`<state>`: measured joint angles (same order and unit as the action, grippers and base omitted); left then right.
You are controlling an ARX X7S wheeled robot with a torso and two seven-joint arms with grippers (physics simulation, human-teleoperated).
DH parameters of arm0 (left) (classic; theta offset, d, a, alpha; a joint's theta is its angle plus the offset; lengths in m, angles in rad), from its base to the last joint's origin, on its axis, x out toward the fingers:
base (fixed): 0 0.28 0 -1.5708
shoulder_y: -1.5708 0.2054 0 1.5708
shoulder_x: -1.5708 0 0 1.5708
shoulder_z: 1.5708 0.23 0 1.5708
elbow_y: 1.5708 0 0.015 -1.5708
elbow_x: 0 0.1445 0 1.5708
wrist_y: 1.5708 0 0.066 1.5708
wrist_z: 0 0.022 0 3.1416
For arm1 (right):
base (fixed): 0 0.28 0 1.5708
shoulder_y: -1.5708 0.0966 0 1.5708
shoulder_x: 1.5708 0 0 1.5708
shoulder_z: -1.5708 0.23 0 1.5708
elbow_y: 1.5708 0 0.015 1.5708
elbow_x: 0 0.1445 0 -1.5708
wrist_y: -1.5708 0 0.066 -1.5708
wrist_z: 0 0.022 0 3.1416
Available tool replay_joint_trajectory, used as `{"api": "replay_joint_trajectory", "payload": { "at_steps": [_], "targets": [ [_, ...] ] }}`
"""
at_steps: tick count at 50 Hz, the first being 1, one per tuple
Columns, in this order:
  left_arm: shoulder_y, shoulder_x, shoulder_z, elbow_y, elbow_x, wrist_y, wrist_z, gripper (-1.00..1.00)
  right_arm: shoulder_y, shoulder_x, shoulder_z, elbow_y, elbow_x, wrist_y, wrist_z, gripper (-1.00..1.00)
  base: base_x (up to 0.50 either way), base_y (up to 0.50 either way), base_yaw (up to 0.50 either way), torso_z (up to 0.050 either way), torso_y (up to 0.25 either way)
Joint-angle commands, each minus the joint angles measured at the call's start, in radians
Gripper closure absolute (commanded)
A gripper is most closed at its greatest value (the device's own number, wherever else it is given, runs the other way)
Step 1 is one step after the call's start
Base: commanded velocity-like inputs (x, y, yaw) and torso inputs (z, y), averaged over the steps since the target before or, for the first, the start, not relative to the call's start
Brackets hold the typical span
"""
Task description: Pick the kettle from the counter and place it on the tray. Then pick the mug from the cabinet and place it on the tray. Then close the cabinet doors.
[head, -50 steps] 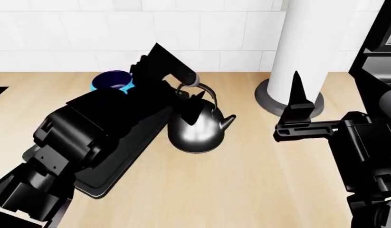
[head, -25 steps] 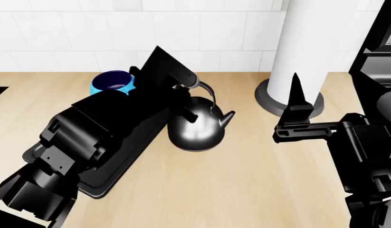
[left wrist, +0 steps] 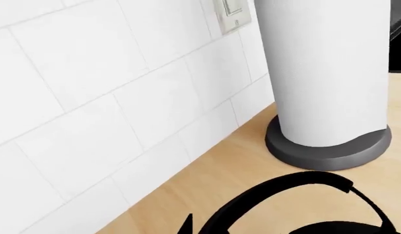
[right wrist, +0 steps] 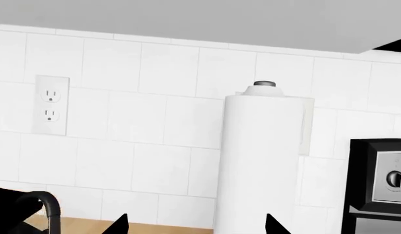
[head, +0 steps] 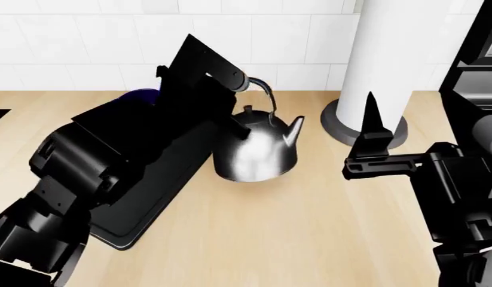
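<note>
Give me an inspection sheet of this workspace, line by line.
Surface: light wood-grain counter, bare in the foreground.
Job's things: kettle tilted beside the black tray, spout toward the paper towel roll; mug barely visible behind the left arm.
Clutter: paper towel roll on a dark round base.
Grippers: left gripper shut on the kettle's handle; right gripper off to the side, holding nothing, open.
Cables: nothing seen.
Surroundings: white tiled wall with an outlet; dark appliance at the right.
</note>
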<state>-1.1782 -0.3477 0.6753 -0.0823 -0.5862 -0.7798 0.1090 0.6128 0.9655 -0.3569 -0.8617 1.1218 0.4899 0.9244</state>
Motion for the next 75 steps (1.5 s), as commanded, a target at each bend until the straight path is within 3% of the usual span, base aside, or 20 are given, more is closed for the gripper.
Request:
{"api": "replay_joint_trajectory", "payload": {
  "at_steps": [1, 16, 37, 51, 75],
  "targets": [
    [-0.037, -0.017, -0.035, 0.105, -0.041, -0.059, -0.037, 1.00, 0.002, 0.004, 0.004, -0.007, 0.009, -0.001, 0.004, -1.00, 0.00, 0.00, 0.00, 0.000, 0.000],
    [-0.093, -0.073, -0.082, 0.316, -0.119, -0.191, -0.095, 1.00, -0.010, 0.036, 0.037, -0.029, 0.038, -0.023, 0.019, -1.00, 0.00, 0.00, 0.00, 0.000, 0.000],
    [-0.136, -0.203, -0.202, 0.463, -0.212, -0.315, -0.151, 1.00, -0.061, 0.057, 0.064, -0.038, 0.028, -0.065, 0.019, -1.00, 0.00, 0.00, 0.00, 0.000, 0.000],
    [-0.108, -0.298, -0.263, 0.515, -0.245, -0.347, -0.172, 1.00, -0.052, 0.036, 0.044, -0.028, 0.016, -0.056, 0.011, -1.00, 0.00, 0.00, 0.00, 0.000, 0.000],
    [0.064, -0.465, -0.359, 0.568, -0.265, -0.324, -0.203, 1.00, -0.038, -0.009, 0.006, 0.011, -0.015, -0.043, -0.015, -1.00, 0.00, 0.00, 0.00, 0.000, 0.000]
  ]
}}
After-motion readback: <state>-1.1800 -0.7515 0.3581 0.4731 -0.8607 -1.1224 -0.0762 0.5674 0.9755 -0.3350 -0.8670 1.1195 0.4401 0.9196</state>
